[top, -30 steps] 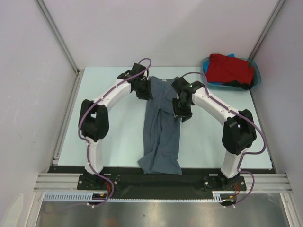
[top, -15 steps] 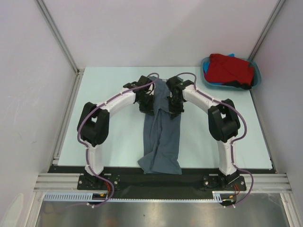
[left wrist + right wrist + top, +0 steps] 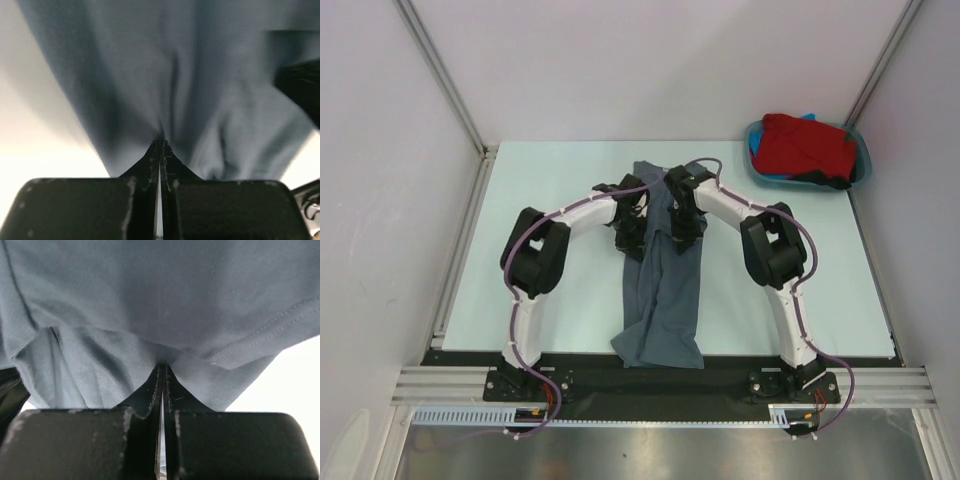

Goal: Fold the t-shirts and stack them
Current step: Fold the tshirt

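Observation:
A dark slate-grey t-shirt (image 3: 660, 300) lies lengthwise down the middle of the table, its far part bunched narrow between my two grippers. My left gripper (image 3: 632, 238) is shut on the shirt's left edge. In the left wrist view the jaws (image 3: 161, 143) pinch a fold of grey cloth (image 3: 200, 75). My right gripper (image 3: 682, 235) is shut on cloth well inside the shirt's right edge. Its jaws (image 3: 161, 368) grip cloth just under a stitched hem (image 3: 260, 335). A bright red t-shirt (image 3: 805, 143) lies heaped at the back right.
The red shirt sits in a teal tub (image 3: 861, 165) in the back right corner, with bits of blue and black cloth under it. The shirt's near hem (image 3: 655, 358) reaches the table's front edge. White walls and metal posts enclose the table.
Both grippers have gone from open to shut on the grey shirt. They moved inward and toward me, and the shirt's far part is still narrow. Both elbows have folded in.

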{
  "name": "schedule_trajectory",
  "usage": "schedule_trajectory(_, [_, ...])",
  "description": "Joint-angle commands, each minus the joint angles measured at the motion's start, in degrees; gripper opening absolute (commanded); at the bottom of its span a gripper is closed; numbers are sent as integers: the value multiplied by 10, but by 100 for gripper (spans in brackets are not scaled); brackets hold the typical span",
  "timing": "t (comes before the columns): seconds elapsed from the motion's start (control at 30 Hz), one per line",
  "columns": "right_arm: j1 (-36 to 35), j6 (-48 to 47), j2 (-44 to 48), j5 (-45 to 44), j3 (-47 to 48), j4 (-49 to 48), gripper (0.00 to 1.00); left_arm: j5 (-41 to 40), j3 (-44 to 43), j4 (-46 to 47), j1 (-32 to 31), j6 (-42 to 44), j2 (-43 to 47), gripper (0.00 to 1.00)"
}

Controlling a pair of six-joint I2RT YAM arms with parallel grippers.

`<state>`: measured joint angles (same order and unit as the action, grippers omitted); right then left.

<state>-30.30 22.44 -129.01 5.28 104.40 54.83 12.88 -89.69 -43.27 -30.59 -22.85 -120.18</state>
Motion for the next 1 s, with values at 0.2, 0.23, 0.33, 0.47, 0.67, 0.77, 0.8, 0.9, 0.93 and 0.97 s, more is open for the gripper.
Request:
schedule_trajectory(0.2, [-12, 6, -54, -19, 70, 28, 0, 12, -112, -51, 3, 36, -99, 0])
schedule_trajectory(0.23, [-12, 5, -67, -17, 89, 31, 0, 12, -124, -55, 7, 36, -110, 0])
schedule_trajectory(0.33, [-14, 6, -98, -12, 130, 42, 0, 21, -173, -72, 20, 35, -144, 0])
schedule_trajectory(0.47, [-13, 3, -141, -5, 196, 65, 0, 18, -192, -70, 47, 27, -157, 0])
schedule_trajectory(0.67, [-12, -5, -215, 25, 294, 94, 0, 0, -226, -73, 95, 20, -175, 0])
schedule_trajectory(0.77, [-9, -6, -238, 38, 346, 106, 0, -6, -249, -75, 117, 15, -183, 0])
schedule_trajectory(0.8, [-8, -4, -249, 40, 362, 108, 0, -11, -256, -76, 120, 16, -191, 0])
schedule_trajectory(0.9, [-3, -3, -259, 56, 368, 107, 0, -16, -276, -78, 127, 17, -205, 0])
schedule_trajectory(0.93, [-3, -3, -262, 61, 369, 104, 0, -17, -282, -80, 127, 16, -209, 0])
schedule_trajectory(0.97, [-2, -4, -265, 64, 371, 103, 0, -16, -290, -81, 127, 15, -211, 0])
